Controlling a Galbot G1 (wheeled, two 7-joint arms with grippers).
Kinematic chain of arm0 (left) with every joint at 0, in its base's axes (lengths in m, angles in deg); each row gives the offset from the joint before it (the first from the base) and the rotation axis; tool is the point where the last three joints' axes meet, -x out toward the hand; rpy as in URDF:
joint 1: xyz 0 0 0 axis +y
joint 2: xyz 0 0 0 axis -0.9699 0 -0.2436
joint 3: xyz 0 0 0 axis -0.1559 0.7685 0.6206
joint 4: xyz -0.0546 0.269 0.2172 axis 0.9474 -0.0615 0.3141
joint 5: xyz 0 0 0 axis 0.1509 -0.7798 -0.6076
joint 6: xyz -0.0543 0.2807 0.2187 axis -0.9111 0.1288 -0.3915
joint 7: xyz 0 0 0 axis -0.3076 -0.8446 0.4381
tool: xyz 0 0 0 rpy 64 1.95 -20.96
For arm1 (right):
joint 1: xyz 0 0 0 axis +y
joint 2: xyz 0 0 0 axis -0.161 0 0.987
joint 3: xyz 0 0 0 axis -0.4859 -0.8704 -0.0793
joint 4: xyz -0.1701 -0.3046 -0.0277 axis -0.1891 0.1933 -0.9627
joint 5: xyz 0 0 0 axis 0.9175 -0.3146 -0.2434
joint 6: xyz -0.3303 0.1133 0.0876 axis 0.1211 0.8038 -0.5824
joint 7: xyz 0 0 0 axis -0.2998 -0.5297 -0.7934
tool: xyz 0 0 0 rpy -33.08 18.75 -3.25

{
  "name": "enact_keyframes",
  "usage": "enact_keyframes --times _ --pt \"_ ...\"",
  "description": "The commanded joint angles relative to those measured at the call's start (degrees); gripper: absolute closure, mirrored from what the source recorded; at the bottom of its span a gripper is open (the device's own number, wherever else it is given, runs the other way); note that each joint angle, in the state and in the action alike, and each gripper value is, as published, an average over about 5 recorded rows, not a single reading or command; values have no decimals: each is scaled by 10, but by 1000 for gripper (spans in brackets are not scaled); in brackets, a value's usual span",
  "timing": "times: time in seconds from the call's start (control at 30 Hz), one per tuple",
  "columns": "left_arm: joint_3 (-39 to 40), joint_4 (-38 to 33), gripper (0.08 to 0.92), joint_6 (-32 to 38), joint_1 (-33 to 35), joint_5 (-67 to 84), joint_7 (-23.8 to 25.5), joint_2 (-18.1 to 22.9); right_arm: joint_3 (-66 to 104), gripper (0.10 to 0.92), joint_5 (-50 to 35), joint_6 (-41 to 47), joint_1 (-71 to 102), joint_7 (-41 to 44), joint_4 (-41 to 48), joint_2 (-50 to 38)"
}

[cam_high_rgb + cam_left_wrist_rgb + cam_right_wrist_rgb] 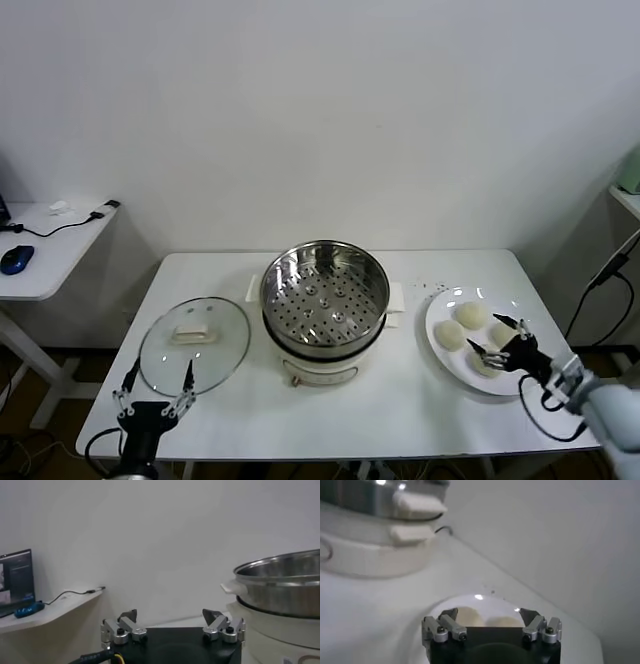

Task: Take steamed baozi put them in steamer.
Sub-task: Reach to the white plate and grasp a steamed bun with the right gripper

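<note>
Cream-white baozi lie on a flat white plate (437, 345) at the table's right: one at the back (470, 313), one at the left (450, 335), and others partly hidden under my right gripper (494, 336). That gripper is open, low over the plate's near side, empty. In the right wrist view its open fingers (489, 616) frame two baozi (470, 617) on the plate (485, 602). The steel steamer (325, 288) with its perforated bottom stands empty at the table's middle on a cream pot base (318, 368). My left gripper (154, 393) is open near the table's front left.
A round glass lid (194, 343) with a white handle lies left of the steamer. The steamer's rim (280, 582) also shows in the left wrist view. A side desk (45, 250) with a blue mouse stands at the far left. A cable hangs at the far right.
</note>
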Motion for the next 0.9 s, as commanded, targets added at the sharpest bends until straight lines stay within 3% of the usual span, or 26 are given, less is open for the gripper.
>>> enact_keyframes --times 0.03,0.23,0.43,0.63,0.9 --pt "6 1 177 10 4 1 -2 -2 -149 203 43 9 -174 165 91 -182" --pt "3 2 177 8 4 6 -3 -4 -446 203 129 -31 -482 232 190 -130" --pt "-5 5 177 6 3 5 -3 -4 -676 203 130 -34 -685 259 286 -32" --pt "-11 11 177 5 1 5 -3 -5 -774 203 141 -49 -754 270 391 67" --pt "-14 17 177 -3 -7 4 -3 -3 -762 203 169 -64 -735 266 481 151"
